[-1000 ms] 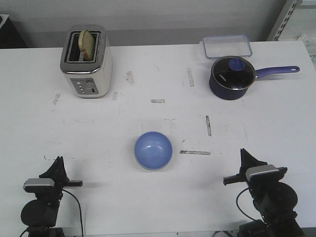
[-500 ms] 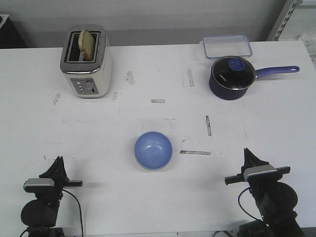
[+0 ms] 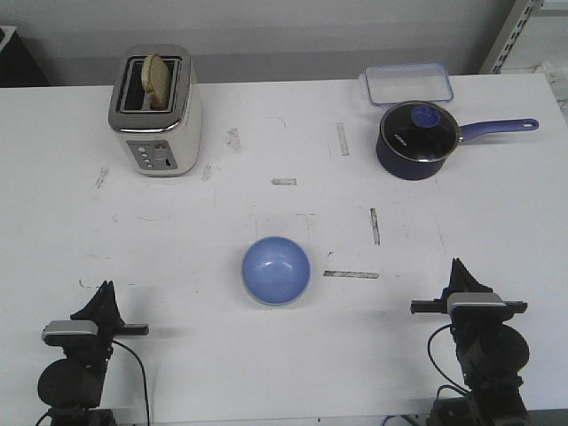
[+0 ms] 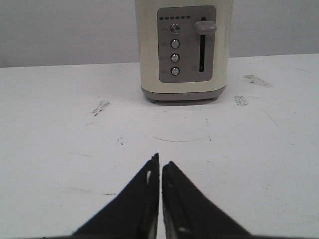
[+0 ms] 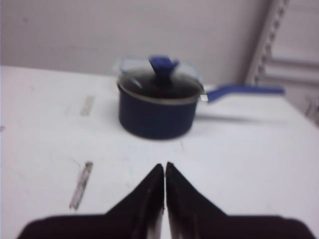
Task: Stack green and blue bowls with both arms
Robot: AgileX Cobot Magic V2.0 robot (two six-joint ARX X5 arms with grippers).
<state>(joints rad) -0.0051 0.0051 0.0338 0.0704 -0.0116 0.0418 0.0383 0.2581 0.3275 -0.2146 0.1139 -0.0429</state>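
Observation:
The light blue bowl (image 3: 276, 270) sits upright on the white table (image 3: 284, 373), near the middle front. A pale rim shows under its lower edge; that is the blue bowl's own edge, and no green bowl shows anywhere. My left gripper (image 3: 105, 290) is shut and empty at the front left, well left of the bowl; in the left wrist view (image 4: 160, 160) it points at the toaster. My right gripper (image 3: 460, 266) is shut and empty at the front right; in the right wrist view (image 5: 165, 165) it points at the saucepan.
A cream toaster (image 3: 156, 111) with a slice of bread stands at the back left, also in the left wrist view (image 4: 183, 49). A dark navy saucepan (image 3: 418, 139) with a blue handle and a clear plastic box (image 3: 406, 82) stand at the back right.
My right arm has moved a little to the right and turned to face straight ahead. The left arm and the bowl have not moved.

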